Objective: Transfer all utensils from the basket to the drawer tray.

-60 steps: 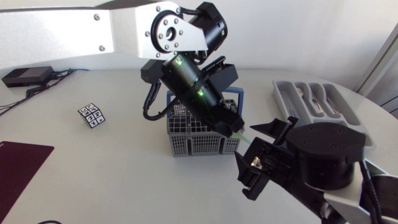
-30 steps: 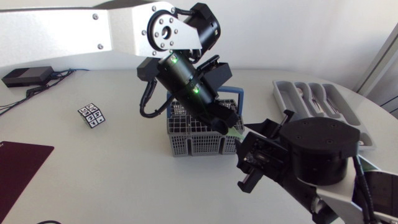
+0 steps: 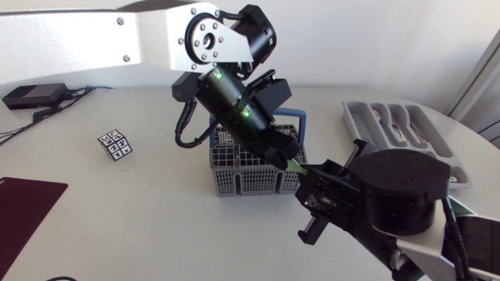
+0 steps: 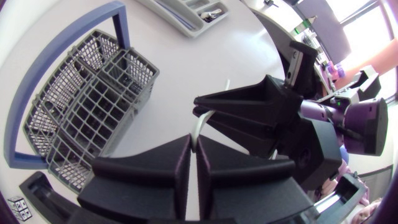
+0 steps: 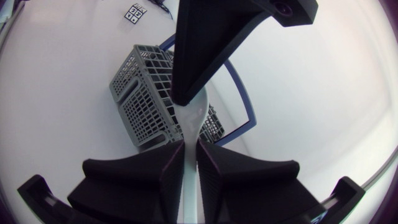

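Above the table, just right of the grey wire basket [image 3: 234,184], a white spoon [image 3: 297,166] hangs between both grippers. My left gripper [image 3: 285,158] reaches down over the basket and is shut on the thin handle [image 4: 200,127]. My right gripper [image 3: 312,176] meets it from the right. In the right wrist view its fingers [image 5: 168,165] press the spoon [image 5: 194,118] from both sides, just under the left gripper [image 5: 186,99]. The basket [image 5: 146,93] has a blue handle. The grey drawer tray [image 3: 349,117] stands at the back right.
Several utensils [image 3: 394,121] lie in the tray's compartments. A small patterned cube [image 3: 116,144] sits left of the basket. A dark red mat [image 3: 23,207] lies at the front left edge, and a black box [image 3: 31,95] with cables at the back left.
My right gripper has come up and left to the spoon and its fingers have closed around it. My left arm shifted slightly at first, then held still with the spoon.
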{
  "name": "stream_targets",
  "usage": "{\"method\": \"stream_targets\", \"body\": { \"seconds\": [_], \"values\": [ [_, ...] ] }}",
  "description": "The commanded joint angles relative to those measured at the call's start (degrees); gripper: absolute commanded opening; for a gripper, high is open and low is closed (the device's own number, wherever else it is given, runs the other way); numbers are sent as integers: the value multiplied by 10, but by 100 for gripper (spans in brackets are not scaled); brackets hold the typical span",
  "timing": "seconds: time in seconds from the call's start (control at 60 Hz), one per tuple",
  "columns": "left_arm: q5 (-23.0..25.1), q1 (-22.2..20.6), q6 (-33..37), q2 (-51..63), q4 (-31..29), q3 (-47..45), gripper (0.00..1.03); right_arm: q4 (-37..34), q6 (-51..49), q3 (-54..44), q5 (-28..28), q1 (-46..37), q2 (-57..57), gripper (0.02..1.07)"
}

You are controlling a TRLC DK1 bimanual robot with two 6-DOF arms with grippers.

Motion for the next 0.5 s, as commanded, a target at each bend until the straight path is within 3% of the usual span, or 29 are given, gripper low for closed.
{"method": "stream_targets", "body": {
  "seconds": [0.0, 0.167, 0.317, 0.417, 0.45, 0.483],
  "values": [
    [7, 4, -13, 13, -14, 1, 3, 2, -13, 3, 8, 4, -2, 15],
    [7, 8, -13, 11, -14, 4, 6, -5, -9, 0, 8, 4, -8, 15],
    [7, 11, -13, 5, -13, 10, 19, -9, -6, -3, 7, 3, -14, 15],
    [8, 20, -13, -4, -11, 23, 39, -15, -3, -6, 4, 3, -19, 15],
    [11, 22, -13, -9, -7, 25, 48, -17, -3, -6, 2, 3, -19, 15],
    [11, 24, -13, -16, 1, 25, 64, -20, 0, -6, 0, 2, -22, 15]
  ]
}}
